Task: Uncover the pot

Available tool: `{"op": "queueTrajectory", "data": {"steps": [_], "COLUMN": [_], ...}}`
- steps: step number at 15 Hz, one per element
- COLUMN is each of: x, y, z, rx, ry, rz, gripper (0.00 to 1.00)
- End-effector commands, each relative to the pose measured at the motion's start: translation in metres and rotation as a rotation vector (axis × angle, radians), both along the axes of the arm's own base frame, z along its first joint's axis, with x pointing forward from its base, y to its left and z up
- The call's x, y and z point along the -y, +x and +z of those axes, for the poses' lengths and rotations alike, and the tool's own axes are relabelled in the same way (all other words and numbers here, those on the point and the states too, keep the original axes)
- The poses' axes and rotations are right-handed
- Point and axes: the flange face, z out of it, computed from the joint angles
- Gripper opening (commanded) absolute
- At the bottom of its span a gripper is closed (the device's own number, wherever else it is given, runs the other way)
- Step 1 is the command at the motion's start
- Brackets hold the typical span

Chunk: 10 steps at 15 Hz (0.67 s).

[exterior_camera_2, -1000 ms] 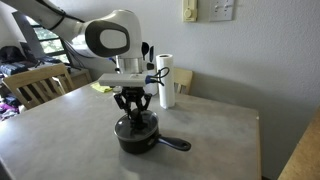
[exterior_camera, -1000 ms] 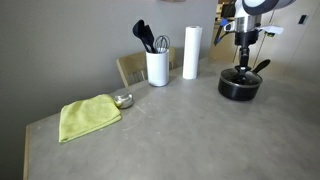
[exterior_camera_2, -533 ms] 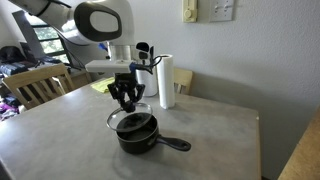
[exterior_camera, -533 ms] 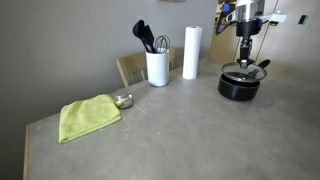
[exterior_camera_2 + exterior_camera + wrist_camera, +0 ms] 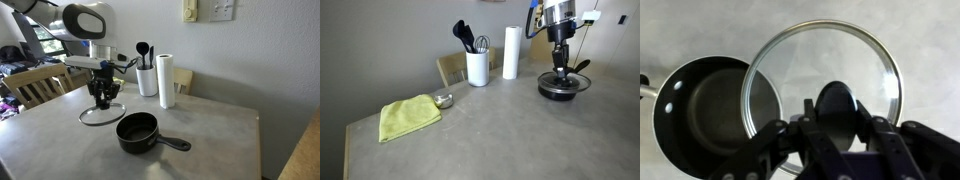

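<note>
- At the right edge of an exterior view, the gripper (image 5: 560, 72) points down at a slight tilt with its jaws clamped on the knob of a glass lid (image 5: 578, 84).
- Seen from this side, the lid overlaps the black pot (image 5: 554, 93), which sits on the grey table (image 5: 490, 135).
- Further left stand a white utensil holder (image 5: 477, 68) and a paper towel roll (image 5: 510, 52). A yellow-green cloth (image 5: 408, 117) lies at lower left with a small metal bowl (image 5: 443, 100) just beside it.
- Left of centre in an exterior view, the gripper (image 5: 101, 97) holds the lid (image 5: 102, 114) low over the table (image 5: 60, 150). I cannot tell whether the lid touches it.
- The pot (image 5: 137, 130) stands uncovered to the right of the lid, apart from it, with its long handle pointing right.
- At the bottom of the wrist view, the gripper (image 5: 835, 125) grips the black knob. The lid (image 5: 830, 50) fills the centre, its left rim overlapping the open pot (image 5: 695, 110) at left.
</note>
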Motion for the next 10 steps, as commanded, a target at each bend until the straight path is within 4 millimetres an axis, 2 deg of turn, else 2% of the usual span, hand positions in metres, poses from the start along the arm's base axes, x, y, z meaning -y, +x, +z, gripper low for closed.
{"op": "queueTrajectory", "data": {"steps": [1,10], "x": [-0.044,-0.137], "y": [-0.002,0.023], "z": [-0.002,-0.085], "rx": [-0.049,0.005], "ry": [-0.004,-0.069], "rz": [-0.031,-0.422], "gripper": [0.15,0.15]}}
